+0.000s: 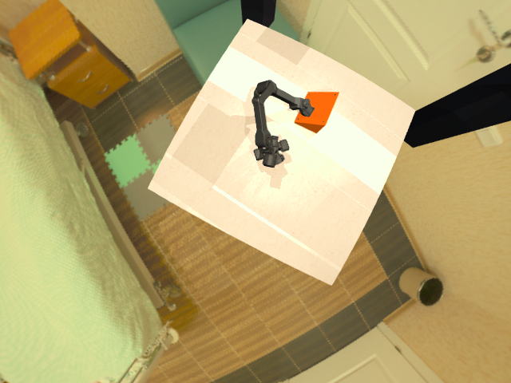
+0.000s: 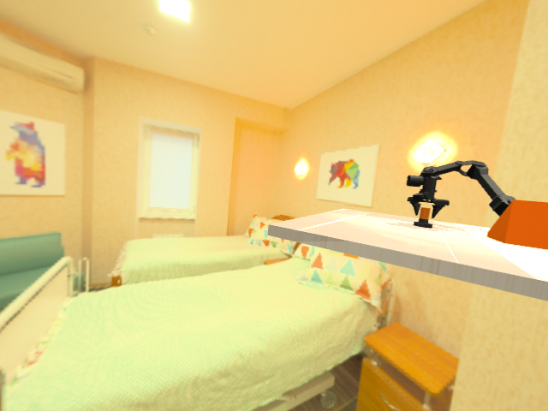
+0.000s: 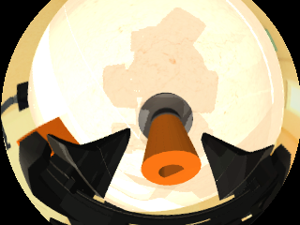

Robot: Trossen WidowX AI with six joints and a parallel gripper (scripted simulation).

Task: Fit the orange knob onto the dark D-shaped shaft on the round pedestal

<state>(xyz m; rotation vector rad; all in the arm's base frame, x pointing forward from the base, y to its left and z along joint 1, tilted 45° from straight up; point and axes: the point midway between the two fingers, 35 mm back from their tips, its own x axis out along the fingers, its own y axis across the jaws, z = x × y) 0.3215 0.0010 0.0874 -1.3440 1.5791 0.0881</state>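
Observation:
The orange knob [image 2: 425,214] [image 3: 171,142] stands upright over the round dark pedestal [image 2: 423,224] [image 3: 185,112]. A narrow dark section shows between the knob's lower end and the pedestal's disc, so the knob's lower end looks raised above the disc. The D-shaped hole shows in the knob's top face in the wrist view. The shaft's flat side is hidden. My gripper [image 1: 271,151] [image 2: 425,215] [image 3: 166,134] is open around the knob, with a gap between the knob and each finger. In the top view the arm hides the knob and pedestal.
The arm's orange mount block [image 1: 323,107] [image 2: 524,223] [image 3: 58,131] stands on the pale table [image 1: 247,206] [image 2: 354,225], to one side of the pedestal. The arm arches from the block over to the knob. The table edge is visible in the top and exterior views.

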